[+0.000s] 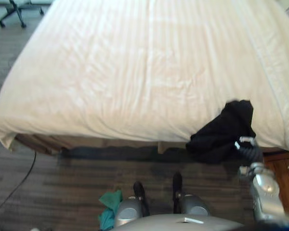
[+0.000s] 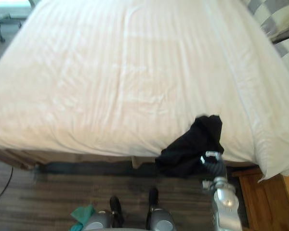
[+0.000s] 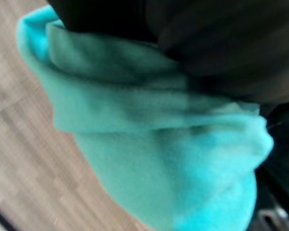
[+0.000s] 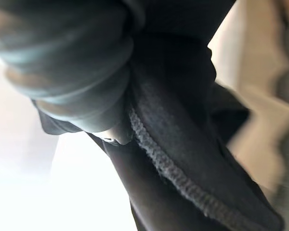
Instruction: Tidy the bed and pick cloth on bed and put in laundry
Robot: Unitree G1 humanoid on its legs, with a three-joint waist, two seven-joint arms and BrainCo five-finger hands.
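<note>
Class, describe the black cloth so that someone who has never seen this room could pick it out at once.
Start at the big white-covered bed. Follow its near edge towards the robot's right, where the crumpled black cloth hangs over the side. It is the only dark thing on the white cover; the teal cloth is off the bed, lower left.

Right forearm (image 1: pixel 266 191): silver-grey shell, smooth and rounded, with bright highlights on its curves. At the wrist it meets a dark ribbed cover (image 1: pixel 250 153), its ridges ringed like a bellows. Right hand (image 2: pixel 209 161): back under that same dark cover, with a small silver-white piece at its far edge. In the right wrist view the ridges look grey-black and rounded. Left hand (image 3: pixel 221 43): dark cover, faint ribs.
</note>
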